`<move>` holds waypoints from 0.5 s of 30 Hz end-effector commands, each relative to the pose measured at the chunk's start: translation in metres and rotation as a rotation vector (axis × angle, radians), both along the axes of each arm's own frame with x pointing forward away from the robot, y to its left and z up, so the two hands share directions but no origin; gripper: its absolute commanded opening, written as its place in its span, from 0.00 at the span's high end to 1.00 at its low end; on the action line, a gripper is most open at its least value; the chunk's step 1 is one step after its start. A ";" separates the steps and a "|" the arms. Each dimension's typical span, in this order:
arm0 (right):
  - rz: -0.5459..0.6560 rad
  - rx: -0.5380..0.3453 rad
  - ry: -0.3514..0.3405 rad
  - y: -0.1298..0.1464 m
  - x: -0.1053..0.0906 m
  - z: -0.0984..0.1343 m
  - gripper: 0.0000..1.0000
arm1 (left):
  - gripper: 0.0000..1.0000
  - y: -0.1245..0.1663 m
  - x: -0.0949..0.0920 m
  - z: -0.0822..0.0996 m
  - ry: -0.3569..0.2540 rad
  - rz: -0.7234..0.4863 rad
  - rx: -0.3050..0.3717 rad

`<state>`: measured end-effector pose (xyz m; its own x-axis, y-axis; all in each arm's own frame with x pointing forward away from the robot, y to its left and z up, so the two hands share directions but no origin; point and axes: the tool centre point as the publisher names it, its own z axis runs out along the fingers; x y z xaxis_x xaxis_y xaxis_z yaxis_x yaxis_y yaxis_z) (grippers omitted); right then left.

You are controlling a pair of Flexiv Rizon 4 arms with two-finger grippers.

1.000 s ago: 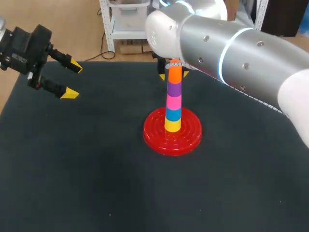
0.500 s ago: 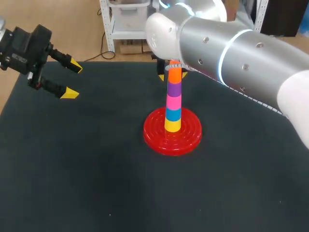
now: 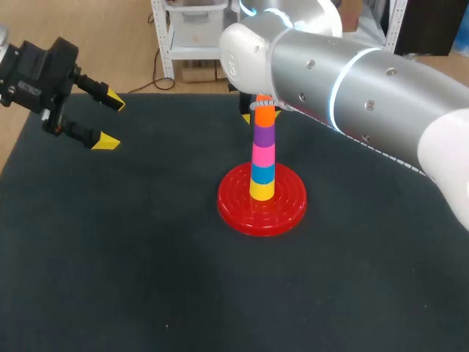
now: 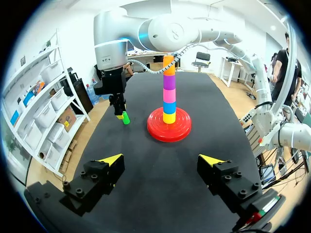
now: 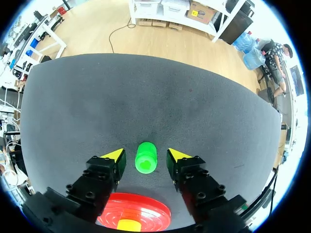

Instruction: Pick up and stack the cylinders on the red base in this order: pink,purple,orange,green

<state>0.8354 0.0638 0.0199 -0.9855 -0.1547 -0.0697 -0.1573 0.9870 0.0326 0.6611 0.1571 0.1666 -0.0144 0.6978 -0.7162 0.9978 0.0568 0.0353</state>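
The red base (image 3: 262, 209) sits near the middle of the black table (image 3: 146, 279) and carries an upright column of five cylinders: yellow cylinder (image 3: 261, 191) at the bottom, then blue cylinder (image 3: 263, 173), pink cylinder (image 3: 264, 154), purple cylinder (image 3: 264, 134) and orange cylinder (image 3: 265, 114) on top. The green cylinder (image 5: 146, 164) is not on the column; it rests on the table just behind the base, on the far side from the camera, and in the left wrist view it shows as a small green piece (image 4: 126, 118) beside the base. The right arm (image 3: 352, 81) reaches across from the right, past the top of the column, and its right gripper (image 5: 146, 154) is lowered over the green cylinder with one yellow-tipped finger on either side; a thin gap shows on both sides, so the fingers are spread and not pinching it. The left gripper (image 3: 110, 121) hangs over the table's far left corner, well apart from the base, its fingers spread wide with nothing between them
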 end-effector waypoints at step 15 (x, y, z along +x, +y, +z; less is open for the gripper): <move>-0.002 -0.016 0.059 0.010 0.013 -0.006 0.53 | 0.00 0.001 -0.001 -0.001 -0.005 -0.001 -0.003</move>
<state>0.8382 0.0691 0.0139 -0.9848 -0.1519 -0.0837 -0.1550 0.9874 0.0312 0.6611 0.1571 0.1666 -0.0144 0.6978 -0.7162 0.9978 0.0568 0.0353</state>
